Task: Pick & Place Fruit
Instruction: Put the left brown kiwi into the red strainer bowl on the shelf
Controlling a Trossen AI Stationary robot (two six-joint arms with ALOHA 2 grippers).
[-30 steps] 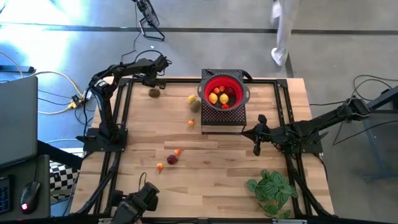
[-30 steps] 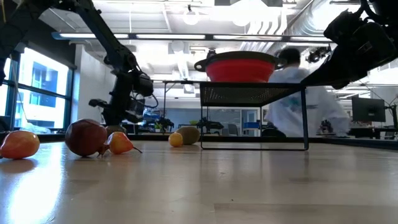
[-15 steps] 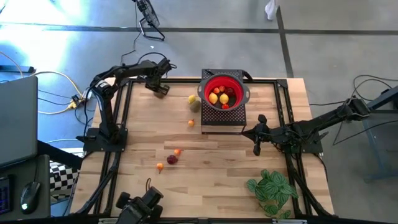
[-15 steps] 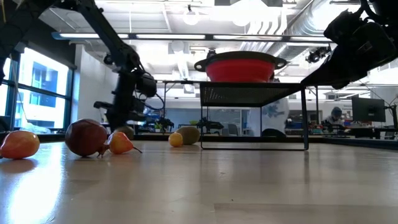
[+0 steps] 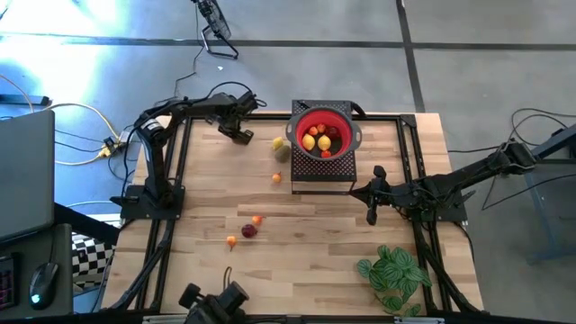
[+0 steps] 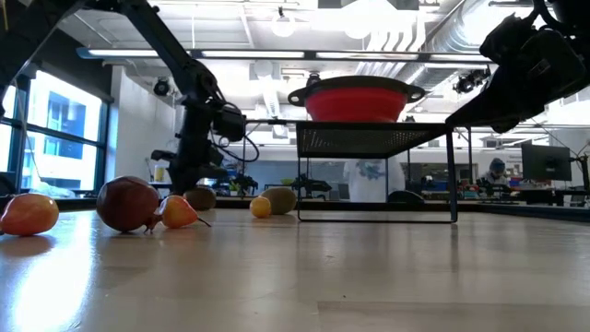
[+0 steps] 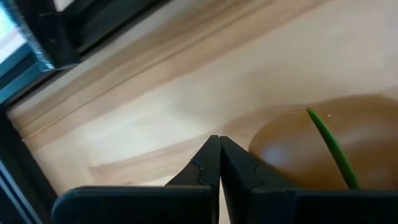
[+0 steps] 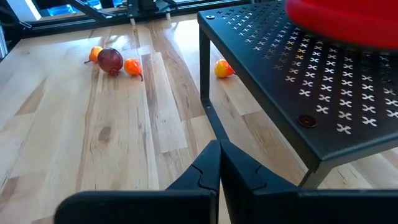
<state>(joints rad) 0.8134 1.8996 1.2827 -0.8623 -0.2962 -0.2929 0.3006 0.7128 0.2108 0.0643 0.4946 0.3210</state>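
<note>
Left gripper (image 5: 241,135) closed beside brownish fruit (image 7: 311,149) (near table's (image 5: 315,270) far edge)

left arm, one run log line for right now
left gripper: shut, beside brownish fruit, not holding | right gripper: shut, idle | red bowl: on black stand

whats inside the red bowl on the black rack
The round red bowl on the perforated black metal rack holds a few small yellow, orange and dark red toy fruits. Anything lying beneath that top layer is covered, so the exact count is unclear.
</note>
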